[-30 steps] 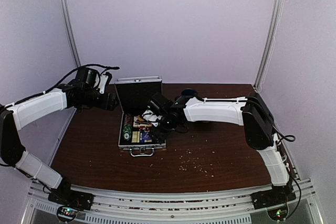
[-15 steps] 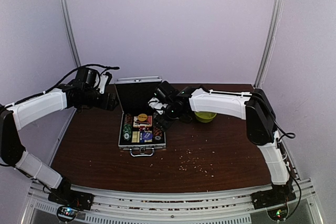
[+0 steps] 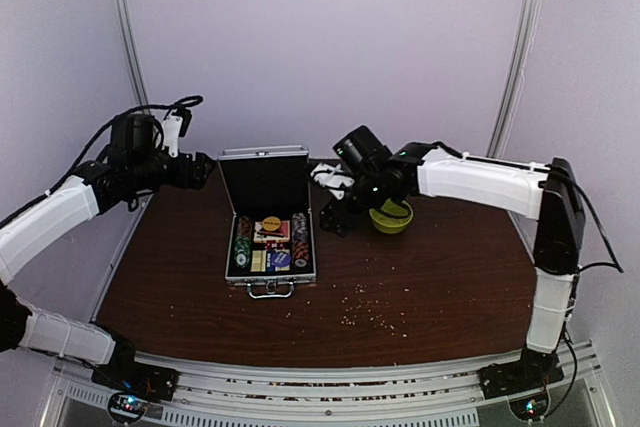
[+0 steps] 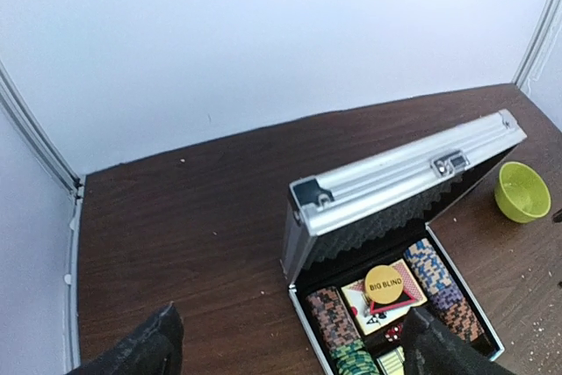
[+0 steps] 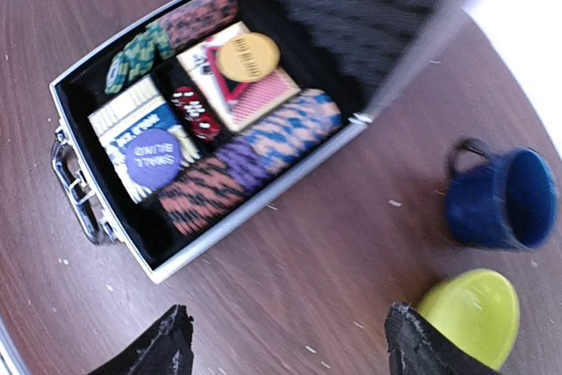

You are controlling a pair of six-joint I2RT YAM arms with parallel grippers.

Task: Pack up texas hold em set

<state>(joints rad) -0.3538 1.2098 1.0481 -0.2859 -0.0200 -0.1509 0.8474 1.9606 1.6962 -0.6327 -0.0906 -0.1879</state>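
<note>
The case (image 3: 270, 279) sits open on the tabletop (image 3: 430, 282), lid upright, handle toward the arm bases. Inside are rows of chips (image 5: 263, 142), a blue card box (image 5: 123, 120) under a purple disc (image 5: 152, 154), a red card box (image 5: 263, 94) under a yellow disc (image 5: 247, 56), and red dice (image 5: 195, 111) between the boxes. The left end effector (image 4: 290, 344) hangs above the tabletop's back left, fingers wide apart and empty. The right end effector (image 5: 290, 344), likewise spread and holding nothing, hovers just right of the case, near the bowl (image 5: 470, 313) and mug (image 5: 500, 199).
</note>
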